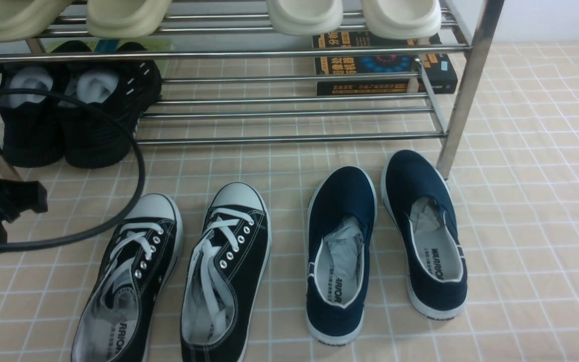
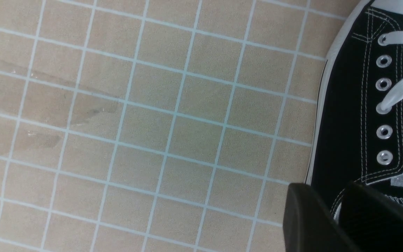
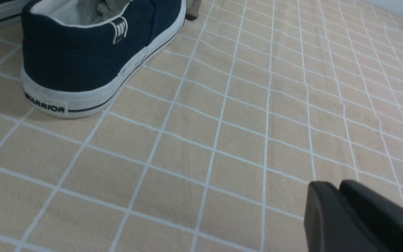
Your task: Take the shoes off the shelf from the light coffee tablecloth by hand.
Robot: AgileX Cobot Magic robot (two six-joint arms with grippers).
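Sneakers (image 1: 229,251): on tablecloth (image 1: 531,211), off shelf (image 1: 289,138); one just beside left jaws, grip undeterminable. Slip-on (image 3: 82,66): apart from right jaws, which are nearly shut.

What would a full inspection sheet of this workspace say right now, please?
Surface: light coffee tablecloth, gridded, rumpled toward the right; faint stain in the left wrist view.
Job's things: shoes off the shelf, side by side on the cloth, toes toward it.
Clutter: navy slip-ons beside them; all-black shoes at the shelf's lower left; cream slippers on an upper tier; book behind the bars.
Grippers: left gripper over one sneaker's side, opening unclear; right gripper over bare cloth, nearly shut.
Cables: black cable looping across the all-black shoes down to the cloth.
Surroundings: pale wall, far right.
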